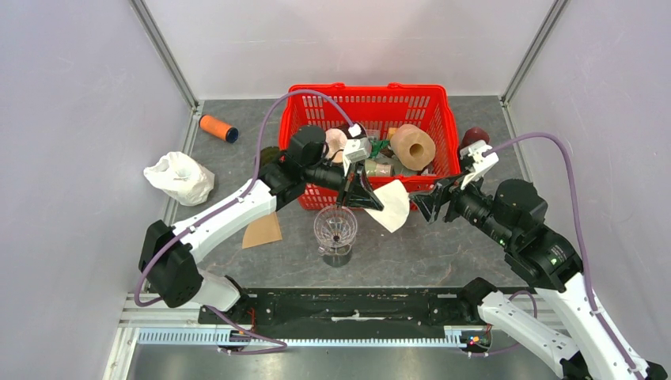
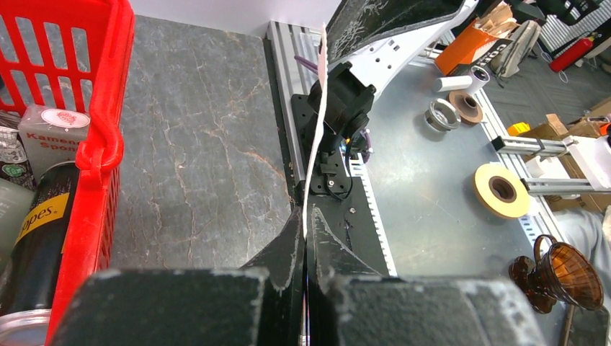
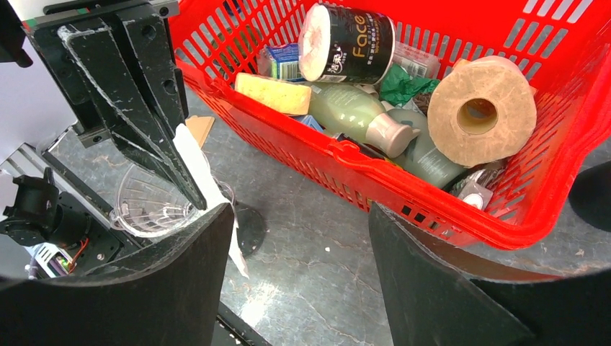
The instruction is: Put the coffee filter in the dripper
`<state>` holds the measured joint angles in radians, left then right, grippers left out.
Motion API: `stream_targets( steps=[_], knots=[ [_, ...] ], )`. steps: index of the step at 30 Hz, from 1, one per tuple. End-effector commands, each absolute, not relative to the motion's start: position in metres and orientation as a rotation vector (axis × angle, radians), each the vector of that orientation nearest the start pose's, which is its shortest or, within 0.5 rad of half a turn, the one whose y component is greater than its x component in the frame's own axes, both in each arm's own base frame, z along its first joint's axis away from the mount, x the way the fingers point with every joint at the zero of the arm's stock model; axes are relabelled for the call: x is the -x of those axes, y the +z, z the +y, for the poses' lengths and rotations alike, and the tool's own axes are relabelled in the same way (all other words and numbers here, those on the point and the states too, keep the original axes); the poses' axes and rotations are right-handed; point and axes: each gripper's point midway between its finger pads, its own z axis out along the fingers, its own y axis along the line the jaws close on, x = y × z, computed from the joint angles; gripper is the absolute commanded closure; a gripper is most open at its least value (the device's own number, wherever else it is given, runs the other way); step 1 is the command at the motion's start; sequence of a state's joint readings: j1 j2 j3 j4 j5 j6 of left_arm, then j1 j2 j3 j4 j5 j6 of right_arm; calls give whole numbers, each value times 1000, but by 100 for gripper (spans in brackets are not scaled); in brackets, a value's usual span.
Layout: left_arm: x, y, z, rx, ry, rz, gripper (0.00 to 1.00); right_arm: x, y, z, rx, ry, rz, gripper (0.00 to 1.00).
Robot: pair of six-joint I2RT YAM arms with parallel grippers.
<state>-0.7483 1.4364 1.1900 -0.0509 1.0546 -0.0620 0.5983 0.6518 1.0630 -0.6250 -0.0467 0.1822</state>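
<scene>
My left gripper [image 1: 362, 198] is shut on a white paper coffee filter [image 1: 391, 206], which hangs in the air just right of and above the clear glass dripper [image 1: 335, 228]. The dripper stands upright on the dark table in front of the basket. The left wrist view shows the filter [image 2: 315, 130] edge-on as a thin white strip pinched between the closed jaws of the left gripper [image 2: 305, 216]. My right gripper [image 1: 427, 202] is open, close to the filter's right edge. In the right wrist view, the right gripper [image 3: 299, 216] holds nothing, with the filter [image 3: 198, 162] and dripper [image 3: 148, 202] at its left.
A red basket [image 1: 368, 95] full of bottles, a can and a brown paper roll [image 1: 413, 146] stands right behind the dripper. A brown filter [image 1: 263, 230] lies flat to the dripper's left. A white bag [image 1: 179, 177] and an orange spool [image 1: 218, 127] sit at far left.
</scene>
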Motion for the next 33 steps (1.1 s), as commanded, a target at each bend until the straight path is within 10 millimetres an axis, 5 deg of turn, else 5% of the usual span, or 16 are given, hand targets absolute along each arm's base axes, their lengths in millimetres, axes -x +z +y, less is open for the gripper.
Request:
stream_targets(
  steps=[1, 17, 33],
  knots=[
    [-157, 306, -362, -1417, -1513, 1331, 98, -198, 352, 154, 411, 604, 1732, 24],
    [-148, 306, -358, -1474, -1535, 1259, 98, -200, 345, 151, 433, 564, 1762, 27],
    [-151, 308, -360, -1461, -1529, 1272, 98, -182, 342, 184, 601, 747, 1760, 28]
  ],
)
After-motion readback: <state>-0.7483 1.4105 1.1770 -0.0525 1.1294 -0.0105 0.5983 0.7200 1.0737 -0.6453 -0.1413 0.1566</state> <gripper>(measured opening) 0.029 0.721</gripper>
